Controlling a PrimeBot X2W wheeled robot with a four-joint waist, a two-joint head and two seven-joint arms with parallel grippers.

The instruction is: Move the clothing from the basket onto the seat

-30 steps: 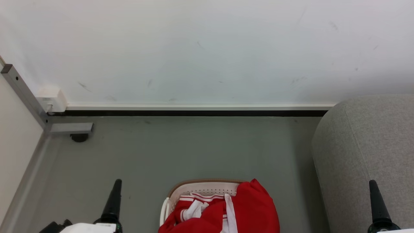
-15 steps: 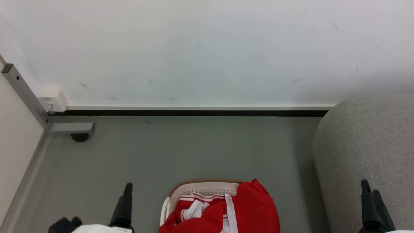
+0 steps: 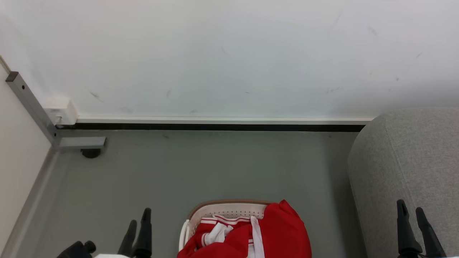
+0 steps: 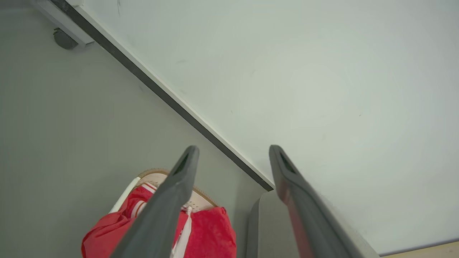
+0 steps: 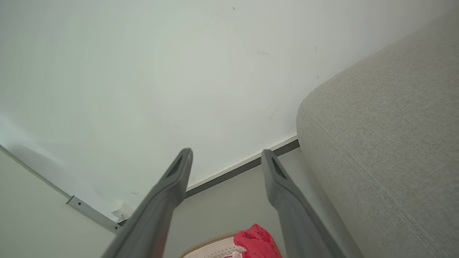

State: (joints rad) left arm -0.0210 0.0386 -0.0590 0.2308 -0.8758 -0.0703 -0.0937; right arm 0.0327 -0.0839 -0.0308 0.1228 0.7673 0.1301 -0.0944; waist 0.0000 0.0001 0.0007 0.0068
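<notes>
Red clothing (image 3: 276, 233) with white stripes fills the white basket (image 3: 229, 208) with a brown rim, at the bottom middle of the head view, and bulges over its right side. The grey seat (image 3: 412, 161) rises at the right. My left gripper (image 3: 140, 216) stands open to the left of the basket, holding nothing. My right gripper (image 3: 410, 209) stands open in front of the seat, also holding nothing. In the left wrist view the clothing (image 4: 208, 236), basket (image 4: 157, 176) and seat (image 4: 269, 229) lie below the open left gripper (image 4: 233, 152). The right wrist view shows the open right gripper (image 5: 226, 154), clothing (image 5: 256, 242) and seat (image 5: 387, 143).
A white wall (image 3: 229, 53) with a dark skirting strip (image 3: 215, 127) runs across the back. A grey metal frame (image 3: 32, 111) with a black foot (image 3: 90, 153) stands at the left, beside a pale panel. Grey floor (image 3: 200, 168) lies between wall and basket.
Both grippers have turned about their wrists, so each now shows two fingers where one showed. The left gripper has shifted right, toward the basket. The camera has tipped slightly.
</notes>
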